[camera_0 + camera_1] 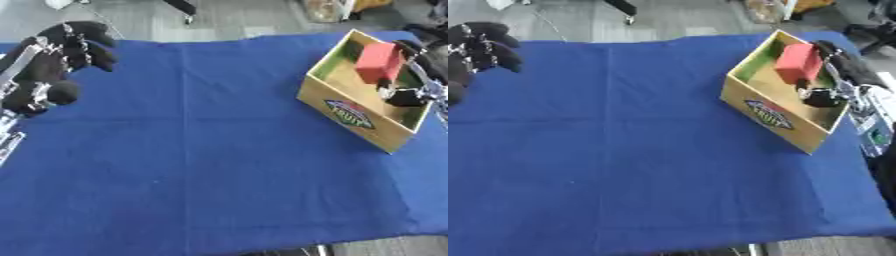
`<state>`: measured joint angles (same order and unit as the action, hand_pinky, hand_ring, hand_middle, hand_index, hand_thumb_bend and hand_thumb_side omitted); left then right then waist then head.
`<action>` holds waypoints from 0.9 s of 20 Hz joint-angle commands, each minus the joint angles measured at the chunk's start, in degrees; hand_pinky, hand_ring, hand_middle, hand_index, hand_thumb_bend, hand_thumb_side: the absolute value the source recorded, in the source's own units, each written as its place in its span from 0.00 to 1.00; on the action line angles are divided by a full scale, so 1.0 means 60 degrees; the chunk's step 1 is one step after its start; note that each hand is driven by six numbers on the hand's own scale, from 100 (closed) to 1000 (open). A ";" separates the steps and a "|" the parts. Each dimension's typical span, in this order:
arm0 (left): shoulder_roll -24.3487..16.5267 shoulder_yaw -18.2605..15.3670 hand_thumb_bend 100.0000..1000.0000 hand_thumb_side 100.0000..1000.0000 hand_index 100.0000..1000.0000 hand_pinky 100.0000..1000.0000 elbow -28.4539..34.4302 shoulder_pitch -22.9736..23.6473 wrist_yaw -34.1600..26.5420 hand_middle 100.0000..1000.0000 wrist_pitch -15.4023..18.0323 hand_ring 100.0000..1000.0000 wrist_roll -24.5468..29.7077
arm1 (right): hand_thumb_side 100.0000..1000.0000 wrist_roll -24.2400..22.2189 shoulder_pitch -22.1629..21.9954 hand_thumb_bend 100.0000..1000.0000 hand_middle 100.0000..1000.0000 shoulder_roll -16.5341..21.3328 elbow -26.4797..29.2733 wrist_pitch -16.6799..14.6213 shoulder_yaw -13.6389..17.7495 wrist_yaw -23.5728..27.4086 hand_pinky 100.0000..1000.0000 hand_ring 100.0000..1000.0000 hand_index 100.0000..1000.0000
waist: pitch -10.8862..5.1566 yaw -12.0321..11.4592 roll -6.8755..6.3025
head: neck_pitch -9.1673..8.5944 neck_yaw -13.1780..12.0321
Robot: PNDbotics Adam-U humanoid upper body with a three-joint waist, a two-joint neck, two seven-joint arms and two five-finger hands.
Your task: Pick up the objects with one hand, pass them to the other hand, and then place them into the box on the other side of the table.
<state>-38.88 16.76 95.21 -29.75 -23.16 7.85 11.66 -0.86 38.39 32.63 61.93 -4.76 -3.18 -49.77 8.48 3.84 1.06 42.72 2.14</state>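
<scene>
Blue cloth (210, 165) spread across the surface, bare along the near edge and through the middle. At the right side, a yellow cardboard box (346, 112) with a fruit label on its front wall, set at an angle, open top facing up. Inside the box, a red block (379, 61) released at the far end of the interior, though contact underneath cannot be made out. Right hand (826, 70) reaching in from the right edge over the box rim, fingers opened beside the red block, wrist angled down into the box; a pose judged to belong to the last part of the job, with the block already carried across and let go. Left hand (61, 60) raised at the far left edge, well apart from the box, fingers bent inward and holding nothing, forearm running down the left border; a pose that reads as idle after its share of the work. Nothing else of the task visible on the cloth
</scene>
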 commanded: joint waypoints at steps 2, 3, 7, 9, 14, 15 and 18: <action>-0.0159 -0.0168 1.00 0.51 0.83 0.65 0.0048 -0.0099 -0.0028 0.66 0.0022 0.63 0.0025 | 0.51 0.0534 0.0197 0.00 0.85 0.0407 0.0271 -0.0071 0.0101 0.0050 0.94 0.91 0.81 | -0.0304 0.0018 0.0021 | -0.0091 0.0090; -0.0160 -0.0172 1.00 0.51 0.82 0.65 0.0045 -0.0099 -0.0027 0.66 0.0024 0.63 0.0025 | 0.54 0.0576 0.0196 0.00 0.85 0.0405 0.0252 -0.0066 0.0094 0.0106 0.94 0.91 0.80 | -0.0303 0.0018 0.0020 | -0.0099 0.0102; -0.0157 -0.0179 1.00 0.51 0.82 0.65 0.0033 -0.0091 -0.0033 0.66 0.0034 0.63 0.0026 | 0.57 0.0585 0.0185 0.00 0.85 0.0402 0.0184 -0.0035 0.0081 0.0401 0.94 0.91 0.79 | -0.0302 0.0018 0.0021 | -0.0102 0.0119; -0.0156 -0.0182 1.00 0.51 0.82 0.65 0.0027 -0.0092 -0.0036 0.66 0.0038 0.63 0.0029 | 0.58 0.0553 0.0184 0.00 0.85 0.0408 0.0182 -0.0032 0.0076 0.0486 0.94 0.91 0.78 | -0.0303 0.0017 0.0024 | -0.0097 0.0120; -0.0158 -0.0196 1.00 0.51 0.82 0.65 0.0017 -0.0086 -0.0039 0.66 0.0050 0.63 0.0037 | 0.65 0.0608 0.0184 0.00 0.65 0.0438 0.0196 0.0109 0.0118 0.0647 0.88 0.82 0.27 | -0.0308 0.0012 0.0027 | -0.0094 0.0124; -0.0157 -0.0198 1.00 0.51 0.82 0.65 0.0016 -0.0083 -0.0039 0.66 0.0053 0.63 0.0039 | 0.69 0.0652 0.0178 0.00 0.61 0.0444 0.0190 0.0206 0.0118 0.0659 0.87 0.81 0.19 | -0.0308 0.0009 0.0028 | -0.0094 0.0126; -0.0150 -0.0200 1.00 0.51 0.82 0.65 0.0007 -0.0083 -0.0046 0.66 0.0059 0.63 0.0039 | 0.75 0.0364 0.0167 0.00 0.58 0.0443 0.0120 0.0427 0.0058 0.0778 0.85 0.78 0.11 | -0.0308 0.0005 0.0032 | -0.0092 0.0134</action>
<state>-38.88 16.42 94.87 -29.71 -23.16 8.05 11.85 1.72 38.37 32.70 62.16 -2.73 -3.20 -45.60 8.48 3.86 1.06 42.69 2.72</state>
